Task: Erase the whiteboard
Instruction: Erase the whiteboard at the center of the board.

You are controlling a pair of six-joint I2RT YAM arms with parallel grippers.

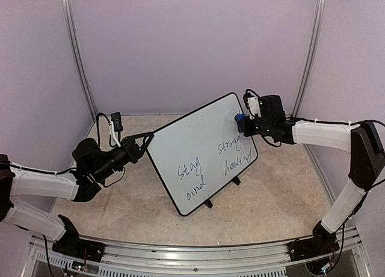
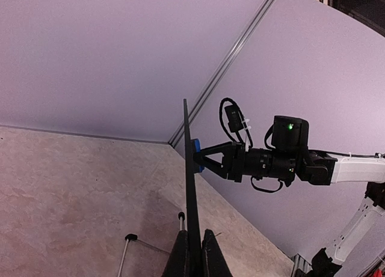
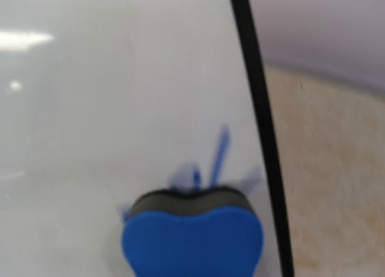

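With our left gripper [image 1: 143, 143] clamped on the tilted whiteboard's [image 1: 198, 133] edge at mid-table and our right gripper [image 1: 243, 123] pinching the eraser [image 3: 192, 241] against its upper right, we judge wiping barely begun, so next we sweep down across the words [image 1: 191, 169].

White-shelled arms [image 1: 42, 184] with black joints [image 1: 366, 148], looped black cables [image 2: 221, 118], one green wrist light [image 2: 290, 126]

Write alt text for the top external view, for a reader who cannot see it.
A tilted whiteboard stands on a beige table, bearing dark handwriting: "stay and" and "strong healthy". The left pincer grips its left edge, and the right pincer presses a blue eraser against its upper right area.
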